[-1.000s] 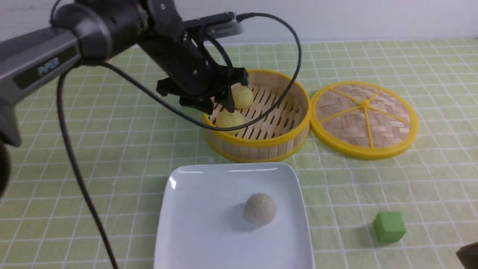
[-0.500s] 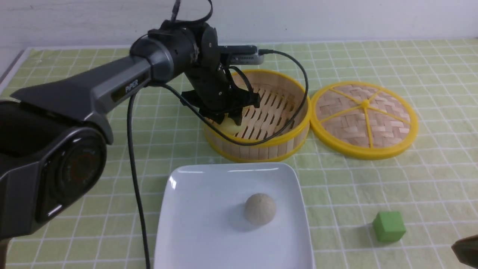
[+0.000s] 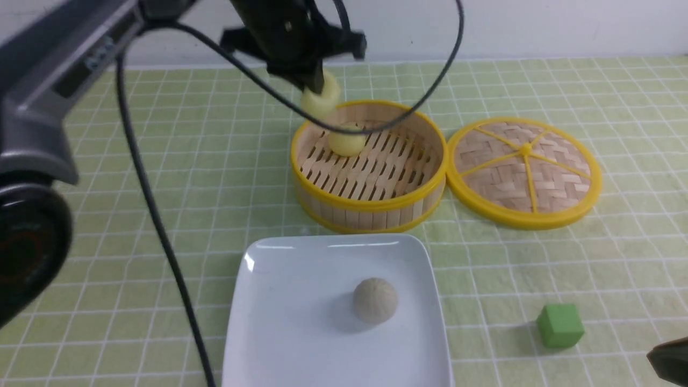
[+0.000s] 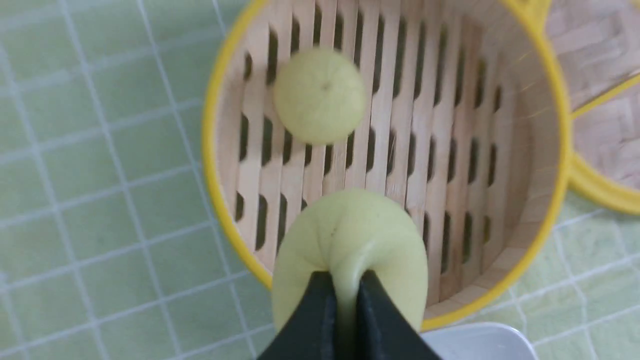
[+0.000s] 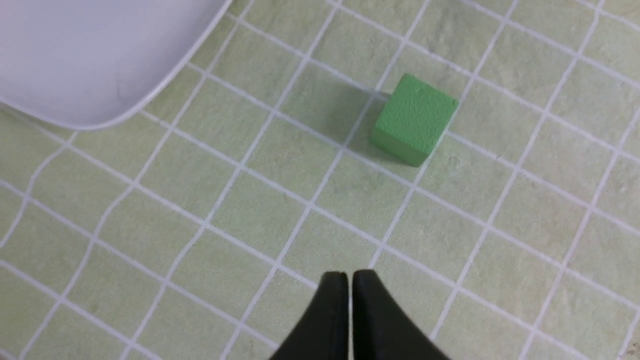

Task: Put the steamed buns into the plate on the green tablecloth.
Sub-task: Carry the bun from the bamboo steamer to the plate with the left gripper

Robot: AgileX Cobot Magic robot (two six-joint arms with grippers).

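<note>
The left gripper pinches 1 yellow bun above the steamer (a 2nd bun lies inside); the right gripper is closed, empty.

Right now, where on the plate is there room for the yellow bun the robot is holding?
The plate is bare over its left half and along its far edge, by the steamer basket. The grey bun sits right of the middle, so it is tighter there. The tablecloth left of the basket is bare. Basket and lid crowd close together.
</note>
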